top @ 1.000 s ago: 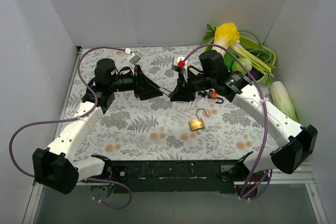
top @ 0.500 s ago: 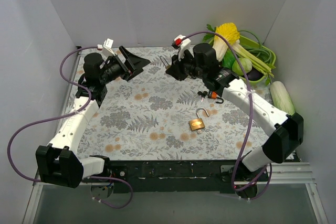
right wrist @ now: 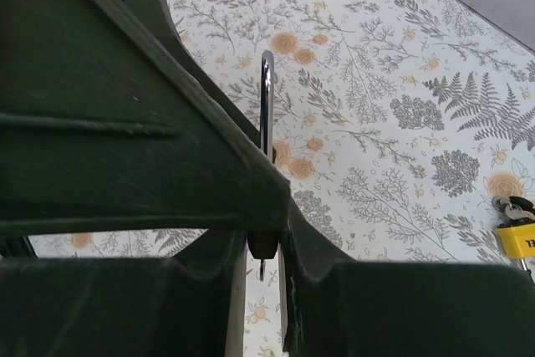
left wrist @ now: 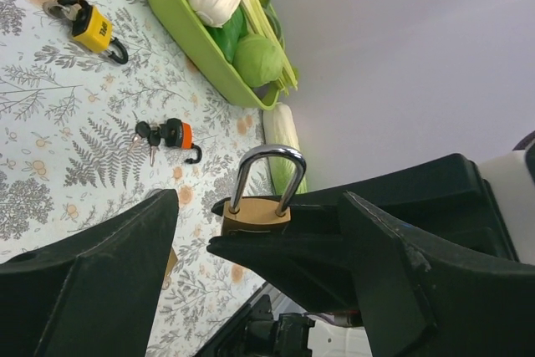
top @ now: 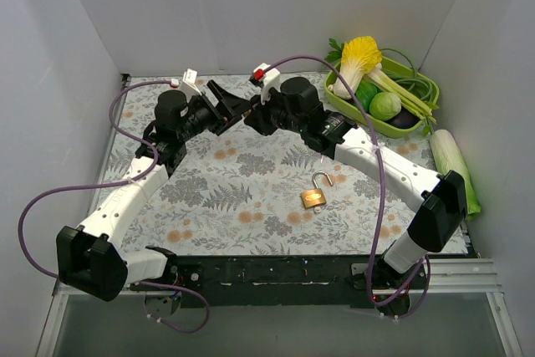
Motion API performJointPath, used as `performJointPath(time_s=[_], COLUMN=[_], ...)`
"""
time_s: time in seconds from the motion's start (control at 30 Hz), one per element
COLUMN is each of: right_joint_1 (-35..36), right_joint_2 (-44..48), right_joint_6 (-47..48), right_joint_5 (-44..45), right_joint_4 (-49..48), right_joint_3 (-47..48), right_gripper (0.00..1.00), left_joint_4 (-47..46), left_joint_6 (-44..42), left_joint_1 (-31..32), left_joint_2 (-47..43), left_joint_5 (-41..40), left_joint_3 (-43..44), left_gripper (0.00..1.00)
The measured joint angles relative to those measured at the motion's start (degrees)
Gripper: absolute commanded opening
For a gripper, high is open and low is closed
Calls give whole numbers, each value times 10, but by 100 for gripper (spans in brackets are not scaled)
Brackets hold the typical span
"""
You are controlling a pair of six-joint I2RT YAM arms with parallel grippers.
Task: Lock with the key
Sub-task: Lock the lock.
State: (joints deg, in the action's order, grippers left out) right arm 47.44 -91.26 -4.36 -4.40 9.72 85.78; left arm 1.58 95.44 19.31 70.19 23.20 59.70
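Observation:
A small brass padlock with a steel shackle is pinched in my right gripper, held in the air above the back of the table. In the right wrist view the padlock is edge-on, its body squeezed between my fingers, and a thin metal tip shows below it. My left gripper is open and empty, its fingers spread wide either side of the right gripper's tip. No key shows in it. A second brass padlock lies on the cloth with its shackle open.
An orange padlock with keys and a yellow padlock lie on the floral cloth. A green tray of vegetables stands at the back right, with a cabbage beside it. White walls enclose the table.
Both grippers swung apart, then came back together at the back centre. The right arm now hides the orange padlock in the top view.

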Motion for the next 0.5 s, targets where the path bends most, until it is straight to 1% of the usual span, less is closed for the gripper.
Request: performJointPath(time_s=[0.07, 0.17, 0.2, 0.27, 0.33, 0.43, 0.5], right_joint_1=[5, 10, 10, 11, 12, 14, 14], right_joint_2=[0, 0, 0, 0, 0, -1, -1], right_joint_6=[-3, -8, -10, -13, -15, -17, -17], right_joint_5=[3, 10, 13, 19, 24, 29, 30], right_joint_4=[-5, -7, -8, -9, -8, -2, 0], right_joint_3=[0, 0, 0, 0, 0, 0, 0], right_gripper=[1, 1, 1, 1, 1, 1, 1], left_joint_4=[5, 12, 14, 17, 18, 17, 15], left_joint_6=[0, 1, 1, 3, 5, 7, 7], left_joint_1=[5, 8, 9, 11, 12, 16, 17], left_joint_2=[0, 0, 0, 1, 2, 4, 5], left_joint_5=[-9, -21, -25, -32, -37, -42, -42], left_joint_3=[-1, -3, -3, -5, -6, -6, -6], left_gripper=[72, 63, 58, 54, 49, 46, 49])
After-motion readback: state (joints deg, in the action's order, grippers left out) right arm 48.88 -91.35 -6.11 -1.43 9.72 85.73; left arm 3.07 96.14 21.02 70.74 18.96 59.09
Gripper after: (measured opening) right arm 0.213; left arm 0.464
